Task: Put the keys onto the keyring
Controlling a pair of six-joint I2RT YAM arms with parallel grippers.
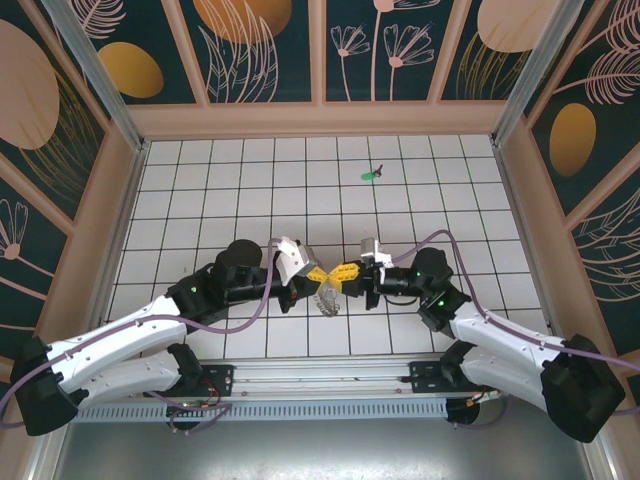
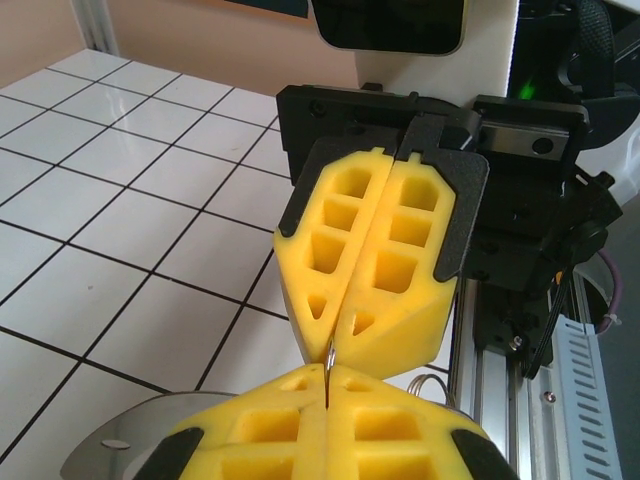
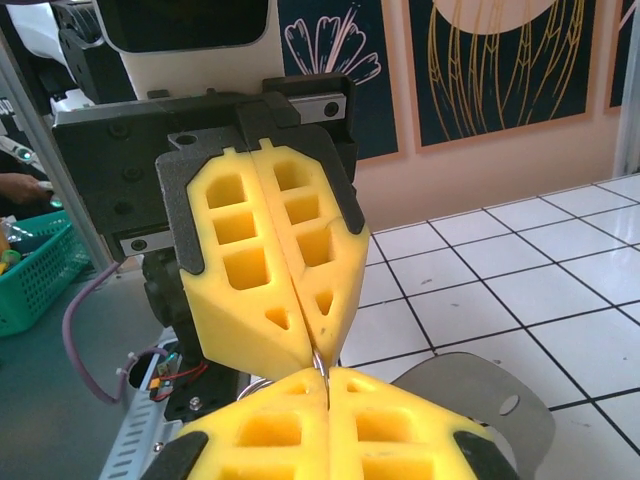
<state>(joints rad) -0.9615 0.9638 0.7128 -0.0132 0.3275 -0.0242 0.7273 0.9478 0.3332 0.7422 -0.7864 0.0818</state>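
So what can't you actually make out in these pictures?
- Key: top view, too small to show its shape or hole.
- Key ring: top view, partly covered by the left gripper and right gripper, both shut on it; too small to see any opening.
- Wrist views: the yellow fingers hide all but a sliver of its wire.

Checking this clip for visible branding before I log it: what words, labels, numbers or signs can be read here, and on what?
No text can be read.
On the wall panels: only flower and leaf drawings, no words.
On the yellow fingers: blank.
On the keyring: too small to show any marking.
On the key: too small to tell.
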